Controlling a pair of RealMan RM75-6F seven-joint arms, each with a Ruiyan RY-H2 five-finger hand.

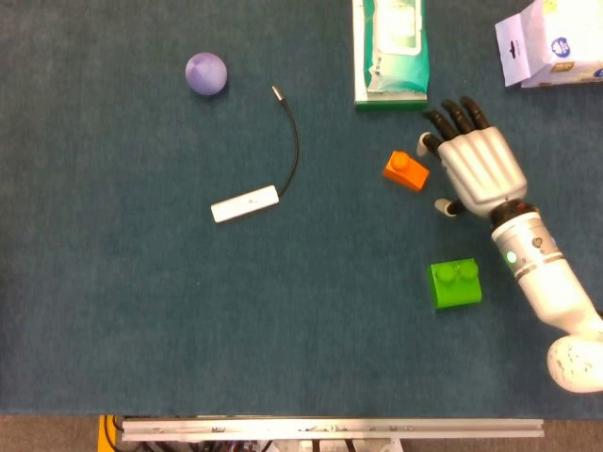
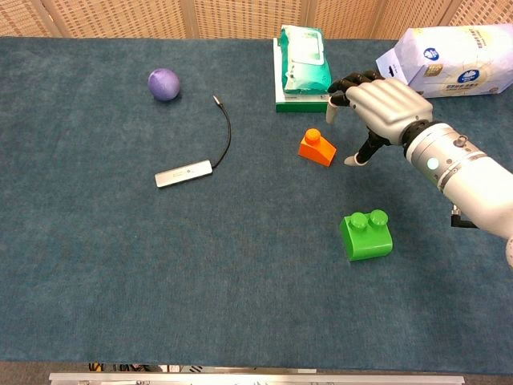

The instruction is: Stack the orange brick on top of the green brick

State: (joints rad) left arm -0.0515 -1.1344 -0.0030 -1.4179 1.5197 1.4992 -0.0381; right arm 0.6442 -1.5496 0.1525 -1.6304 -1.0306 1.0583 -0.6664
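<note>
1. A green wet-wipes pack (image 1: 392, 47) lies at the far edge of the tabletop (image 1: 141, 311), resting on a flat green-and-white box in the chest view; what either contains cannot be told.
2. A white and blue paper bag (image 2: 453, 60) lies at the far right corner, its contents hidden.
3. The orange brick (image 1: 406, 170) sits on the tabletop in front of the wipes pack, tilted, with its single stud toward the far side.
4. The right hand (image 1: 476, 169) hovers just beside the orange brick on its right, palm down; its dark fingers (image 1: 450, 119) are spread and curled forward, with nothing between them. The fingertips reach past the brick's far corner, and the thumb (image 2: 356, 155) points down close to the brick's right side. Whether any fingertip touches the brick cannot be told.
5. The green brick (image 1: 456, 283) lies nearer the robot, well apart from the orange one, two studs up, just left of the right forearm.
6. A purple ball (image 1: 205, 72) and a white dongle with a black cable (image 1: 247, 201) lie to the left.
</note>
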